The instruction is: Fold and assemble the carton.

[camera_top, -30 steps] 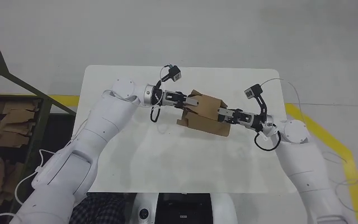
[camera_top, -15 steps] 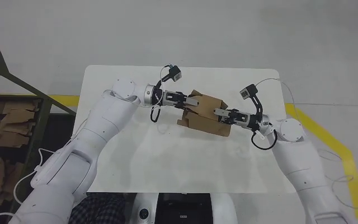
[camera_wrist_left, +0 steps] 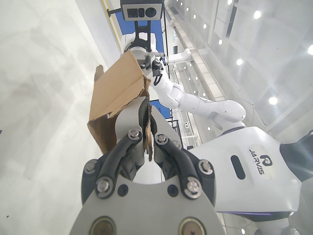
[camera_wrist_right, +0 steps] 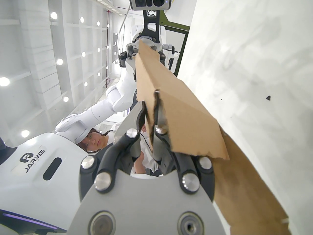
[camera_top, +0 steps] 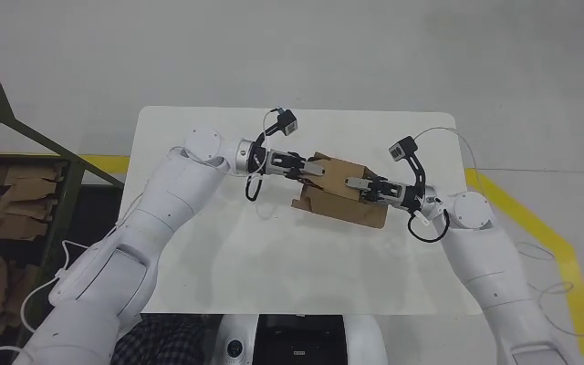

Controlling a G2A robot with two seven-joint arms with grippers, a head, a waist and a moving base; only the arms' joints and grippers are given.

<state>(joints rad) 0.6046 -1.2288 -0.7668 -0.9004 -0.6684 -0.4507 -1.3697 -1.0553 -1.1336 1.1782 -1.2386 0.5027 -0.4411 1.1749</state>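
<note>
I have one carton (camera_top: 336, 187) and two grippers on it, one at each end. It sits over the middle of the table (camera_top: 192, 274), a little nearer the far edge than the near one. I cannot tell whether its underside rests on the top or hangs just clear.

My left gripper (camera_top: 315, 168) is clamped on the cardboard edge at the carton's left end, with the panel pinched between both fingers. My right gripper (camera_top: 358, 185) is closed the same way on the edge of the level upper panel at the opposite end.

I judge this two-ended hold is there to brace the carton. With one arm steadying its end, the other can push or swing its own, so the half-opened shape squares up along its creases. The flaps look unfolded, so I judge assembly is at an early stage.
</note>
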